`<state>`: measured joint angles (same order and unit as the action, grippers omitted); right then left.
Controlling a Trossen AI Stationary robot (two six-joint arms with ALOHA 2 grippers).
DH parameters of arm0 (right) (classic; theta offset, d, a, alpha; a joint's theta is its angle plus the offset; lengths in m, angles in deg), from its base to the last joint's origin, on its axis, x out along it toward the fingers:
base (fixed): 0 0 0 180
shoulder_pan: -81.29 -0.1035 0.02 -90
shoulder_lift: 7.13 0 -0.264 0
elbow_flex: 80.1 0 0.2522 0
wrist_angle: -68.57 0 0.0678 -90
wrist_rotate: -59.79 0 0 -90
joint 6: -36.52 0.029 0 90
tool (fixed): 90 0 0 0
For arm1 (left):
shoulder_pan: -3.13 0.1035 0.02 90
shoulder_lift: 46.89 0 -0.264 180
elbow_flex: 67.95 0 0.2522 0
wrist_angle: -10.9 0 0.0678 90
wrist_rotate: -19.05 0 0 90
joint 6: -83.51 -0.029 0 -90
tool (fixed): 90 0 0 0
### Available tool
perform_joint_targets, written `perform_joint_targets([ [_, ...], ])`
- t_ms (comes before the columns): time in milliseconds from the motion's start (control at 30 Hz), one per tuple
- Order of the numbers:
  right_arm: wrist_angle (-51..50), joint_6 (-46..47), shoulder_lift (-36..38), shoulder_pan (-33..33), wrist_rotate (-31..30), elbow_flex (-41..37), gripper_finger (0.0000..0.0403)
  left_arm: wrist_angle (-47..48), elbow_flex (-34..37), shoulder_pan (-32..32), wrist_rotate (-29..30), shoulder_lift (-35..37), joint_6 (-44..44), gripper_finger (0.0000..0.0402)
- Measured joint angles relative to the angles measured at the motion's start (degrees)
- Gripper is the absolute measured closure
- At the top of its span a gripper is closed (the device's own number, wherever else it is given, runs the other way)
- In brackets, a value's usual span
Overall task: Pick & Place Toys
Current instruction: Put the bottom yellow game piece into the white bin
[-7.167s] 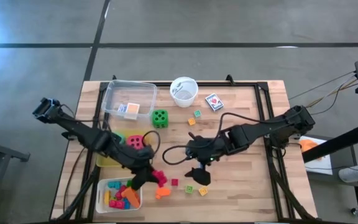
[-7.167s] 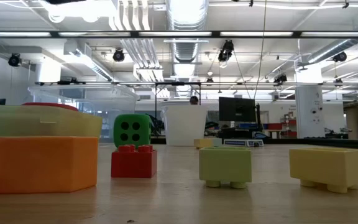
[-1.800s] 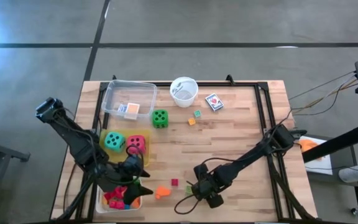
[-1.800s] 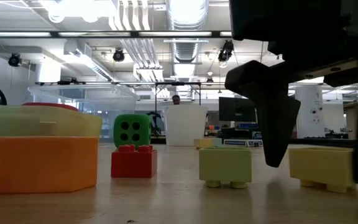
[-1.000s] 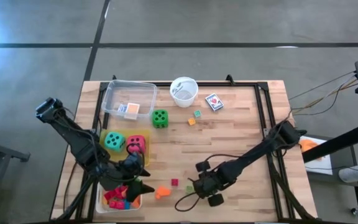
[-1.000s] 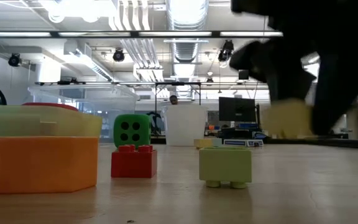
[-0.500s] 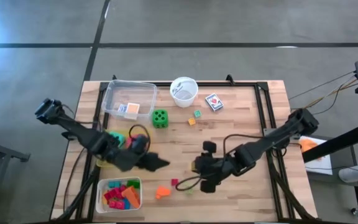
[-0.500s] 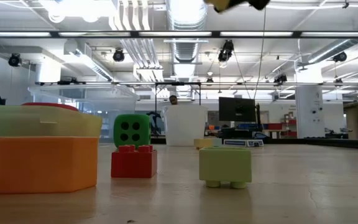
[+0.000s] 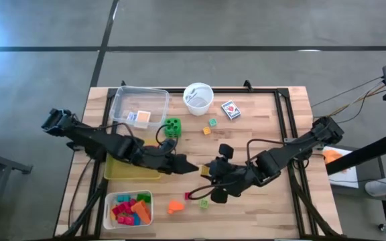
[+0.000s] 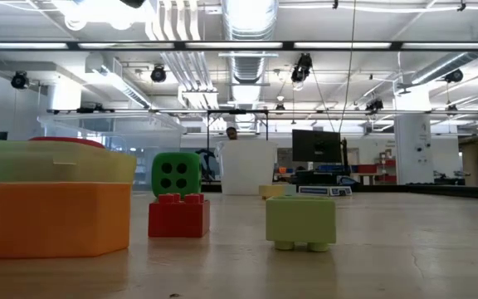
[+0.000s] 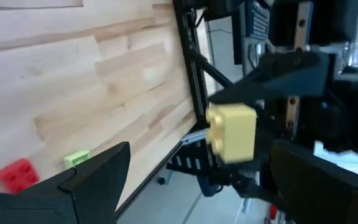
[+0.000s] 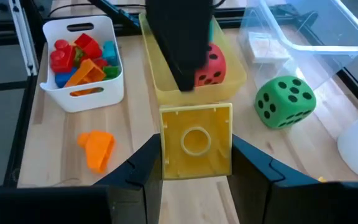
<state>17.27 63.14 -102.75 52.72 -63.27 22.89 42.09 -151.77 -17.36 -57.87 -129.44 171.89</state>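
A yellow block (image 12: 196, 140) hangs above the table's middle, with my right gripper (image 9: 208, 172) shut on it. My left gripper (image 9: 193, 167) faces it from the left, open; in the left wrist view the yellow block (image 11: 232, 134) shows beyond the left gripper's (image 11: 199, 163) spread fingers, apart from them. On the wood near the front lie an orange piece (image 9: 174, 207), a red brick (image 9: 188, 196) and a light green brick (image 9: 204, 203). A green die (image 9: 173, 126) stands farther back. Neither gripper shows in the low view. My right gripper pinches the yellow block by two opposite sides (image 12: 165, 143) between its two fingers (image 12: 143, 168). The block's hollow underside faces the wrist camera. The fingers slant down from the table's right. The block is lifted clear of the table.
A white bin (image 9: 129, 209) of bright blocks stands at the front left, a yellow tray (image 9: 133, 169) with a red die (image 12: 210, 62) behind it, and a clear tray (image 9: 139, 107) at the back left. A white cup (image 9: 198, 98), a card pack (image 9: 230, 109) and two small blocks (image 9: 210, 126) lie at the back.
My right gripper has risen from the table's near edge with the yellow block, lifted it clear and carried it toward the middle. My left gripper has swung from above the white bin toward the right and far side, rolled its wrist, and now faces the block, open.
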Motion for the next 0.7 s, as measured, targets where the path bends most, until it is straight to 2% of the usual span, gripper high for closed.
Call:
perform_joint_targets([
  [233, -0.02, -0.27, 0.0, 0.36, 0.04, 0.11, 0.0275, -6.84, -0.02, 2.25, -4.99, -3.51, -0.97, 0.0031],
  [500, 0.04, -0.25, -0.02, 0.52, 0.05, 0.22, 0.0275, -8.77, -0.11, 3.14, -6.29, -5.12, -0.93, 0.0035],
  [700, 0.05, -0.25, -0.02, 0.52, 0.07, 0.22, 0.0275, -9.04, -0.13, 3.42, -6.29, -5.37, -0.97, 0.008],
])
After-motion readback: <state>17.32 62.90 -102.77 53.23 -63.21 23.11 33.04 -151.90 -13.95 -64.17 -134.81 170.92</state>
